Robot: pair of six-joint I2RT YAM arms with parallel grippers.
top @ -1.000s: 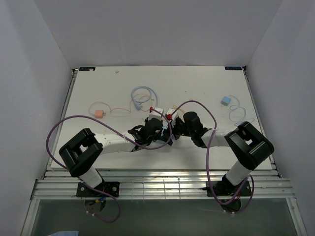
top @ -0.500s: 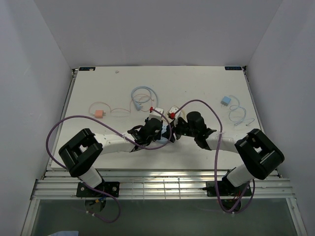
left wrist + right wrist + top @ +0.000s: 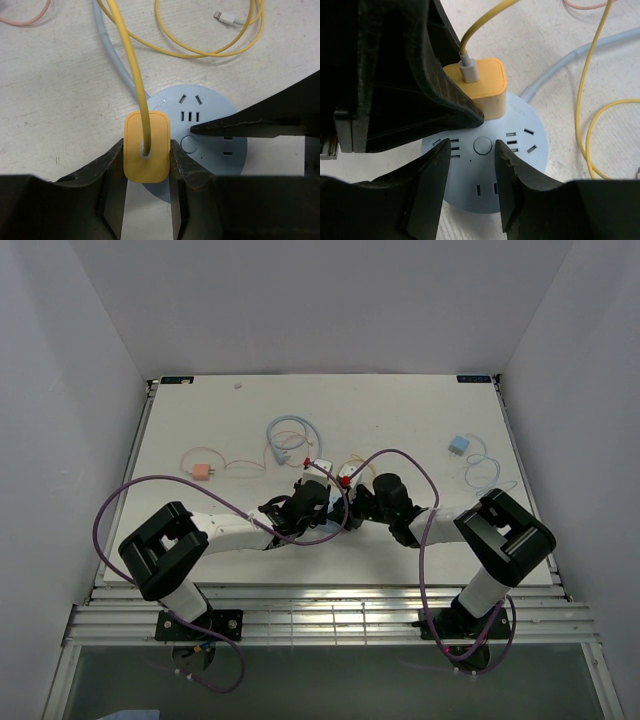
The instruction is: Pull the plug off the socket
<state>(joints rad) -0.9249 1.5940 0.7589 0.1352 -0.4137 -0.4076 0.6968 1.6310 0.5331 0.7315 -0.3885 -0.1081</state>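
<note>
Plainly the left gripper (image 3: pixel 147 162) is the one placed to pull. Its fingers are clamped on the narrow sides of the yellow plug (image 3: pixel 146 145), which sits seated at the rim of the light-blue socket (image 3: pixel 212 107) near the middle of the table (image 3: pixel 400 420), its yellow cord (image 3: pixel 131 65) leaving the top. The right gripper (image 3: pixel 470 172) reaches in from the opposite side, partly open and closing with its tips apparently on the socket's face, so the pull should go straight off that face.

White table (image 3: pixel 400 410) boxed by plain, seemingly lavender-grey walls (image 3: pixel 320 300).
</note>
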